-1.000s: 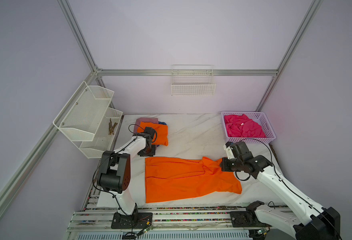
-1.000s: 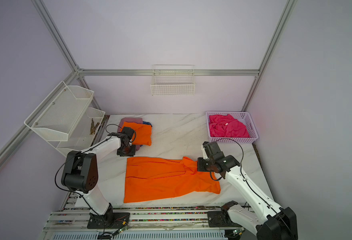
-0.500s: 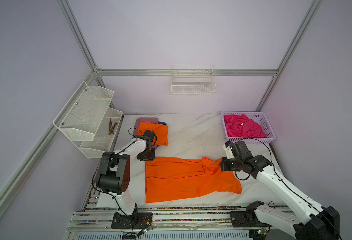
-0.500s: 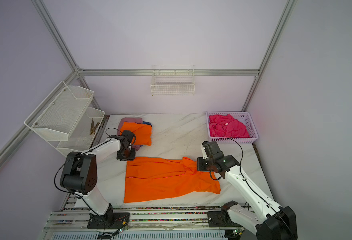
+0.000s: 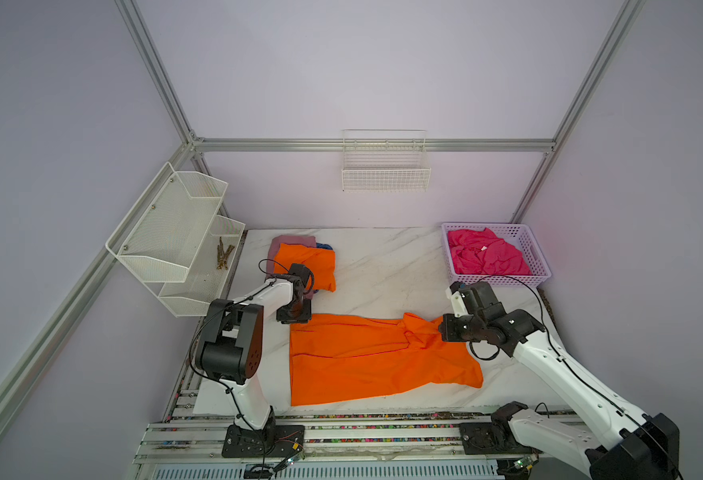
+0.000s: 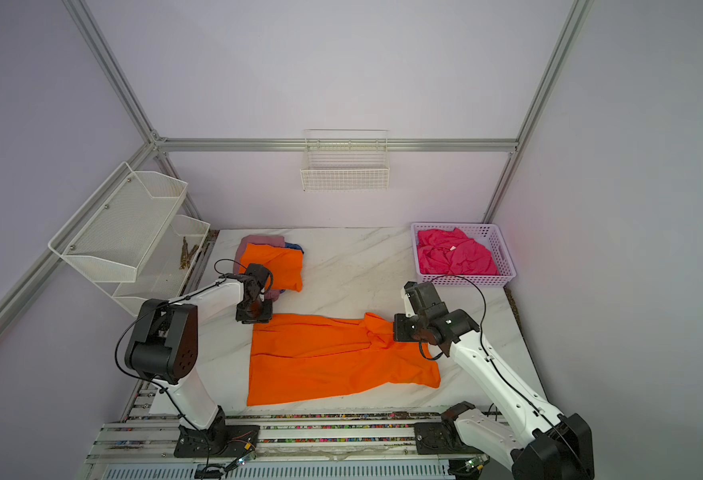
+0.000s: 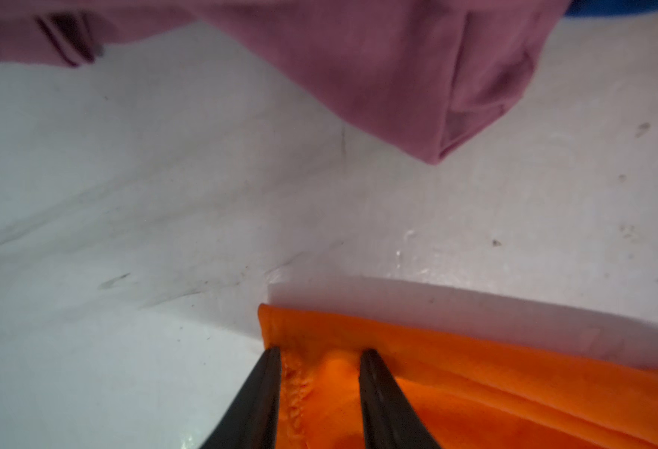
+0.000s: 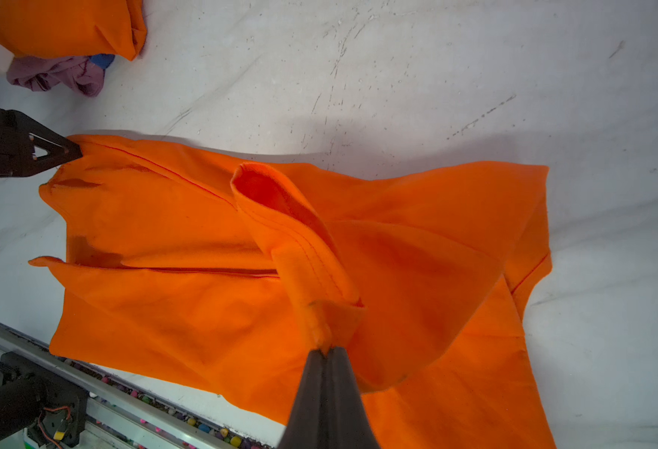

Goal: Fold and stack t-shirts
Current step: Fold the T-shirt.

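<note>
A bright orange t-shirt (image 5: 374, 361) (image 6: 333, 357) lies spread on the marble table, its right part lifted into a ridge. My right gripper (image 5: 441, 330) (image 8: 325, 350) is shut on a rolled fold of that shirt (image 8: 312, 272). My left gripper (image 5: 294, 318) (image 7: 319, 352) is at the shirt's far-left corner (image 7: 304, 330), fingers apart, with a bump of cloth between them. A folded orange shirt (image 5: 312, 266) tops a stack at the back left, over a mauve-pink one (image 5: 291, 241) (image 7: 358, 70) and a blue one (image 5: 325, 246). A crumpled hot pink shirt (image 5: 487, 257) fills the basket.
The lilac plastic basket (image 5: 543, 266) stands at the back right. A white mesh shelf (image 5: 175, 232) hangs on the left wall and a wire basket (image 5: 385, 166) on the back wall. A metal rail (image 5: 341, 428) runs along the table's front edge.
My left gripper has moved from beside the stack toward the front, down to the spread orange shirt's far-left corner. The right gripper has kept its hold and place.
</note>
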Action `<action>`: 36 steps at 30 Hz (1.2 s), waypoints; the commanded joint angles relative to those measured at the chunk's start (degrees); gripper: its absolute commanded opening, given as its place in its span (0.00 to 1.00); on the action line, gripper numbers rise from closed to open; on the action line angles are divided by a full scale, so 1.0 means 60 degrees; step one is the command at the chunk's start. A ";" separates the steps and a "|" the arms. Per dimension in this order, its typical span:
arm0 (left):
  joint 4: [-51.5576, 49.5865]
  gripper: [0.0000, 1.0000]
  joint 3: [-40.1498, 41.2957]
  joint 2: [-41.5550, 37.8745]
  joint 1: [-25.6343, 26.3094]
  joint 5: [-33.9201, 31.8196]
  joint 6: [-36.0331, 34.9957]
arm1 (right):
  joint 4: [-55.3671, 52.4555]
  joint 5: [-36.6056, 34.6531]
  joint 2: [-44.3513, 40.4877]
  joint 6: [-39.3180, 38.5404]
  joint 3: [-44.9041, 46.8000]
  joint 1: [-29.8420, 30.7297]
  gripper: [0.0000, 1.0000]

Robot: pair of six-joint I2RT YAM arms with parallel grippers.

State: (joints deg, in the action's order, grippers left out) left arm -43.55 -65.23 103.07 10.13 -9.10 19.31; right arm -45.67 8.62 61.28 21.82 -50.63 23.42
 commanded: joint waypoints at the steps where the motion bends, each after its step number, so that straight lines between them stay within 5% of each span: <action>1: 0.0360 0.39 0.0032 0.0105 -0.0062 0.0041 0.0007 | -0.0211 -0.0104 -0.0221 -0.0036 -0.0277 0.0046 0.00; 8: 0.0590 0.36 -0.0055 0.0504 -0.0092 0.0268 0.0004 | -0.0409 -0.0186 -0.0252 -0.0063 -0.0376 0.0044 0.00; 15: 0.0690 0.00 -0.0155 0.0427 -0.0096 0.0404 0.0041 | -0.0374 -0.0127 -0.0200 -0.0048 -0.0409 0.0048 0.00; 36: -0.0717 0.00 0.0042 -0.2566 0.0661 -0.0170 0.0879 | 0.0351 0.0160 0.0389 -0.0195 -0.0401 0.0069 0.00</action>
State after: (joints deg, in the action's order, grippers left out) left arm -44.91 -65.78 90.74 12.80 -9.23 21.67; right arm -45.54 8.93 63.02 21.58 -51.51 23.51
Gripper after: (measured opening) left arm 0.049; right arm 0.055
